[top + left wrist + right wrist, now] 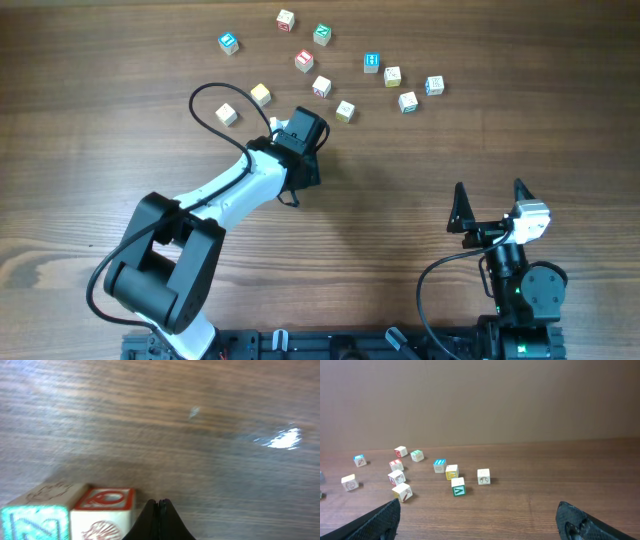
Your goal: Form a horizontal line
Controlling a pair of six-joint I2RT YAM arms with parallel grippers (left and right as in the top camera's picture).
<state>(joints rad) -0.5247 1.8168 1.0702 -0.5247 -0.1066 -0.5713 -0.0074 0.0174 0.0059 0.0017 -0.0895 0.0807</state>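
A straight row of two cubes shows; the other small wooden letter cubes lie loose across the far side of the table. Among them are a green-faced cube (pixel 408 101) (pixel 458 487), a blue-white cube (pixel 434 85), a yellow-cream cube (pixel 345 110) and a red-white cube (pixel 320 86). My left gripper (pixel 312 128) (pixel 159 505) is shut and empty, low over the table just short of these cubes. In the left wrist view a red-faced cube (pixel 105 510) and a teal-faced cube (pixel 32 520) sit side by side just left of its tips. My right gripper (pixel 490 195) (pixel 479 507) is open and empty, well short of the cubes.
More loose cubes lie at the far left: a blue one (pixel 229 42), a yellow one (pixel 260 94) and a cream one (pixel 226 114). A black cable (pixel 205 100) loops off the left arm near them. Bare wood lies between the two arms.
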